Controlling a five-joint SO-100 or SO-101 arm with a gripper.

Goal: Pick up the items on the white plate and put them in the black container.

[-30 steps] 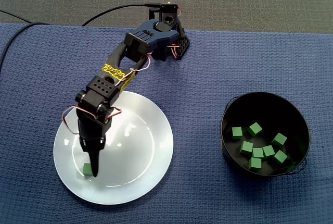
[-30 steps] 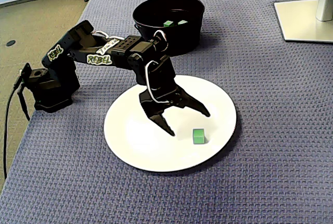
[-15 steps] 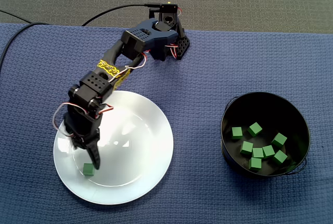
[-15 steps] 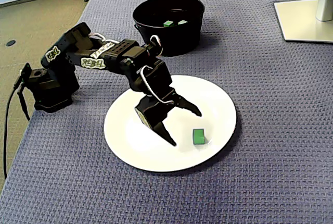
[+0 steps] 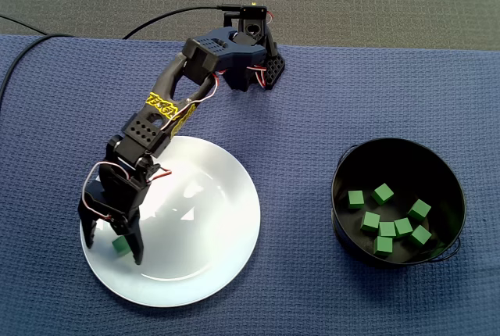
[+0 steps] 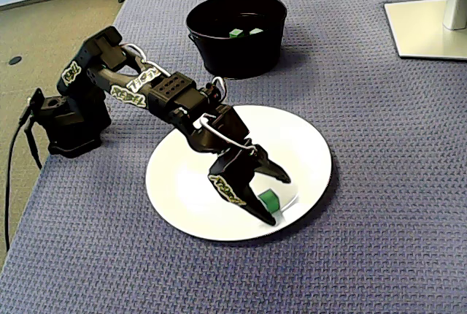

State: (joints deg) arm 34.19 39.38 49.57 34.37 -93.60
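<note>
- blue woven cloth (image 5: 328, 94) (image 6: 379, 204): spread over the table; every other item is carried on it.
- black arm (image 5: 168, 105) (image 6: 139, 84): base is set at the cloth's far edge in a fixed view and at the left in the other; it is reached down over the plate, and yellow lettered stickers are seen on its links.
- white plate (image 5: 211, 219) (image 6: 303, 135): round and shallow, laid flat on the cloth, well apart from the container.
- black container (image 5: 449, 172) (image 6: 233, 55): round and bucket-like, stood upright at the right in a fixed view, beyond the plate in the other.
- white stand base (image 6: 427, 25): flat, seen at the upper right corner in a fixed view only.
- black cable (image 5: 156, 17): run from the arm's base off to the left.
- gripper (image 5: 112, 248) (image 6: 279, 200): lowered to the plate's surface near its rim; the jaws are held apart, with one finger on each side of the single cube. nothing is clamped, and contact with the cube cannot be told.
- green cubes (image 5: 370, 221) (image 6: 236, 33): several are lain loose on the container's floor.
- green cube (image 5: 119, 244) (image 6: 268, 199): one only, rested on the plate close to its rim, between the parted fingers.
</note>
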